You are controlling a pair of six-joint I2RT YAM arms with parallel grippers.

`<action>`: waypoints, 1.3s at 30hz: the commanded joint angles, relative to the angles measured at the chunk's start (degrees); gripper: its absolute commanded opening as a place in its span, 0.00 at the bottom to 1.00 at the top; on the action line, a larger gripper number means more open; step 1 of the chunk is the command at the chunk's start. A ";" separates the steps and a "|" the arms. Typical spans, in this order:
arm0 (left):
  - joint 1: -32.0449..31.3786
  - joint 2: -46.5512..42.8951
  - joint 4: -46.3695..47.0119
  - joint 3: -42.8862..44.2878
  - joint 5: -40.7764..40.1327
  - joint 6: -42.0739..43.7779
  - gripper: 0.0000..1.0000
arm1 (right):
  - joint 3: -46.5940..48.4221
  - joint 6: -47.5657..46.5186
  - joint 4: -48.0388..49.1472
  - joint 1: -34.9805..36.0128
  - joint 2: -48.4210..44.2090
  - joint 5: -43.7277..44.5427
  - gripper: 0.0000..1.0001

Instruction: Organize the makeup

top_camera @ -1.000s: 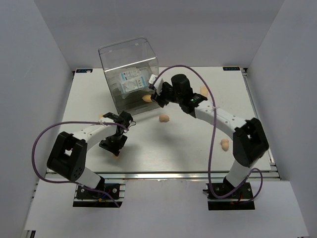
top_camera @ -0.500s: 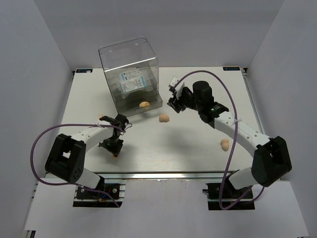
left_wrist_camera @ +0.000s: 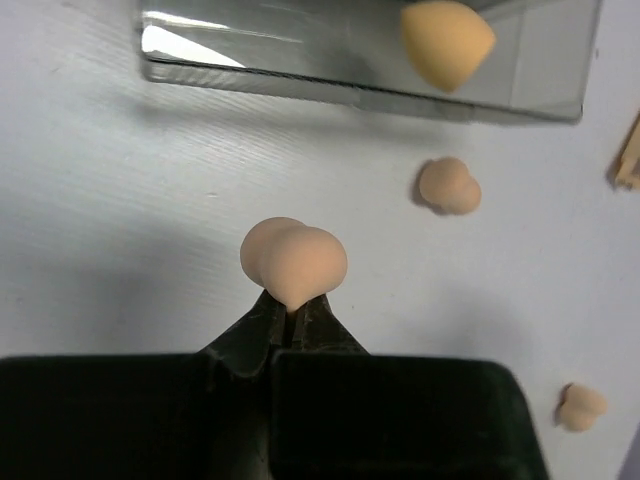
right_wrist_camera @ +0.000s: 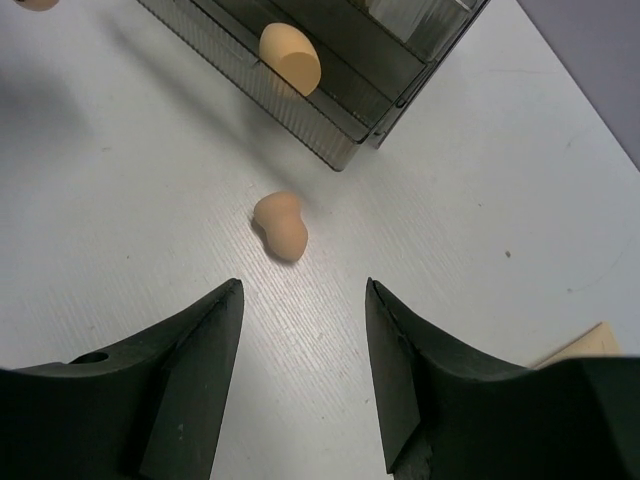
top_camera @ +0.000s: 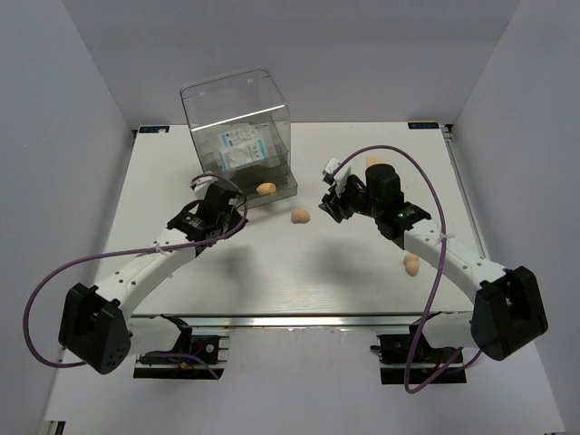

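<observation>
A peach sponge (left_wrist_camera: 293,260) is pinched at its narrow end in my left gripper (left_wrist_camera: 290,300), whose jaws are shut on it. That gripper (top_camera: 210,195) hovers just in front of the clear drawer box (top_camera: 240,136). One sponge (top_camera: 265,188) lies in the box's open bottom drawer (right_wrist_camera: 290,57). Another sponge (top_camera: 300,216) rests on the table in front of my right gripper (right_wrist_camera: 303,285), which is open and empty above the table (top_camera: 333,198). Two white-and-blue packets (top_camera: 240,148) lie inside the box. A further sponge (top_camera: 411,264) lies at the right.
A tan piece (right_wrist_camera: 580,345) shows at the right wrist view's lower right edge, cut off by the finger. It also shows behind the right arm (top_camera: 372,161). The white table (top_camera: 272,281) is walled on three sides.
My left gripper shut on a sponge near the table's front left and carried it up towards the box. The right arm drew back from the drawer, leaving a sponge inside.
</observation>
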 commanded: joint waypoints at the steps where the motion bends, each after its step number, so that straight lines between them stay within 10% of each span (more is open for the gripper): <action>1: -4.26 0.07 5.38 1.40 -1.40 14.32 0.00 | -0.79 -0.54 2.09 -0.46 -1.77 -1.36 0.58; 6: -5.60 0.78 9.06 2.90 -12.29 17.43 0.00 | -1.49 -0.36 2.53 -0.55 -1.85 -1.36 0.57; 19: -2.70 13.60 16.11 10.98 -13.64 -14.90 0.03 | -4.48 -0.19 2.53 -0.64 -1.86 -0.83 0.71; 27: 1.52 15.98 16.36 10.81 -10.91 -24.24 0.42 | -1.68 7.63 2.44 -0.64 6.14 -3.12 0.77; 39: 2.32 9.40 16.46 8.00 -5.46 -24.24 0.69 | 9.49 8.17 5.86 -0.64 23.79 -4.79 0.78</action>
